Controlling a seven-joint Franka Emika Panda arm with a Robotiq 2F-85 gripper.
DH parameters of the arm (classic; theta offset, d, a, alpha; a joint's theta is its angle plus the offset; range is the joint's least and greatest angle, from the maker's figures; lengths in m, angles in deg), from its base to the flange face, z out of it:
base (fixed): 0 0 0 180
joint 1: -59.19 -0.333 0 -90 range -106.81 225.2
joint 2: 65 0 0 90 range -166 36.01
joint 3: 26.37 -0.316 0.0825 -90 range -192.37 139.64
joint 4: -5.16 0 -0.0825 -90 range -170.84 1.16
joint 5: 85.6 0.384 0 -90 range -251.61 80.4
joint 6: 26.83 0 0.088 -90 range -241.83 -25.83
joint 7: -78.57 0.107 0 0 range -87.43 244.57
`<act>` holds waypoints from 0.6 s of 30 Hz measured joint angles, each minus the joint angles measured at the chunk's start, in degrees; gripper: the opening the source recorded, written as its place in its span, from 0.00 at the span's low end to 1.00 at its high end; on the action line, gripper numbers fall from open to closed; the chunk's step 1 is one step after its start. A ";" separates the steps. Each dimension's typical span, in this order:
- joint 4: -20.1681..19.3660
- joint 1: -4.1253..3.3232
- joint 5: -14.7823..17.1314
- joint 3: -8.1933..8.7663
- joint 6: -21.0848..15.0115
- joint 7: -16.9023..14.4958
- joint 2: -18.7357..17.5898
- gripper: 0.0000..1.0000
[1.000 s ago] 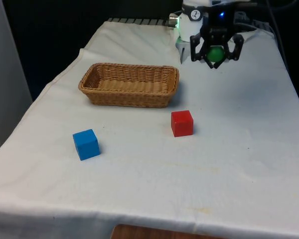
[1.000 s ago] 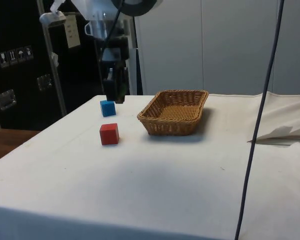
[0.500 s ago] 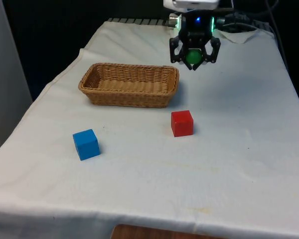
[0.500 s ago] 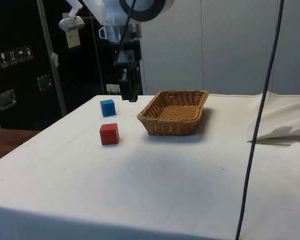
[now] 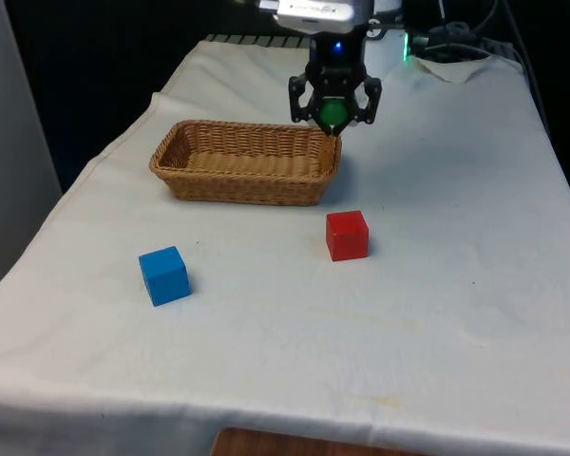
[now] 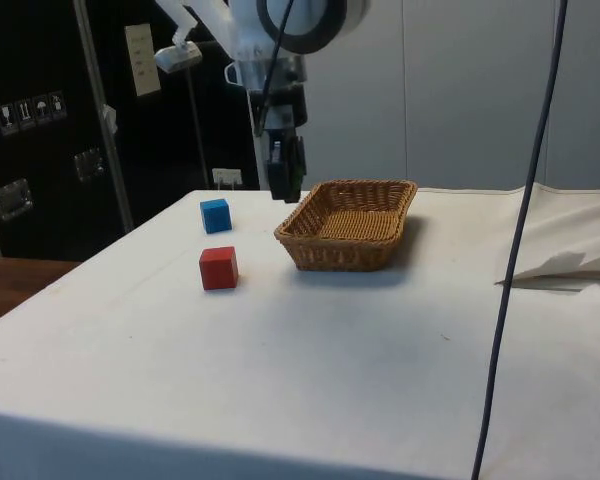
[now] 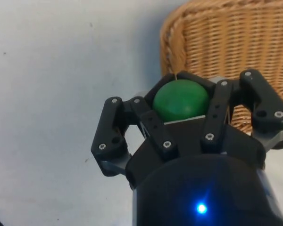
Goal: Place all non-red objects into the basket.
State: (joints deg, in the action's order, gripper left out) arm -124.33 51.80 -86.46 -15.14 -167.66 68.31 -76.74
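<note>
Over the basket's right end, the gripper hangs, ball clamped right between its fingers.

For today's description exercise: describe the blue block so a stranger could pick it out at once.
Start at the wicker basket on the white tablecloth. Two blocks sit on the cloth in front of it, well apart. The blue block is the one toward the front view's left; the red block lies to its right.
</note>
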 measured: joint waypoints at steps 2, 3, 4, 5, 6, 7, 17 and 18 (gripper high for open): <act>-0.46 0.06 0.00 0.92 -0.11 -0.80 0.00 0.00; -0.69 0.06 0.00 1.26 -0.23 -1.15 0.00 0.00; -0.92 0.06 0.00 1.60 -0.34 -1.43 0.00 0.00; -1.20 0.06 0.00 1.95 -0.57 -1.78 0.00 0.00; -1.20 0.06 0.00 1.95 -0.57 -1.78 0.00 0.00; -1.72 0.06 0.00 2.58 -1.03 -2.35 0.00 0.00; -4.30 0.06 -0.17 4.81 -3.72 -3.78 -0.06 0.00; -4.64 0.06 -0.29 4.98 -4.30 -3.78 -0.11 0.00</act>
State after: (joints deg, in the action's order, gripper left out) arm -128.97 51.86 -86.75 -10.15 -171.96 64.53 -76.86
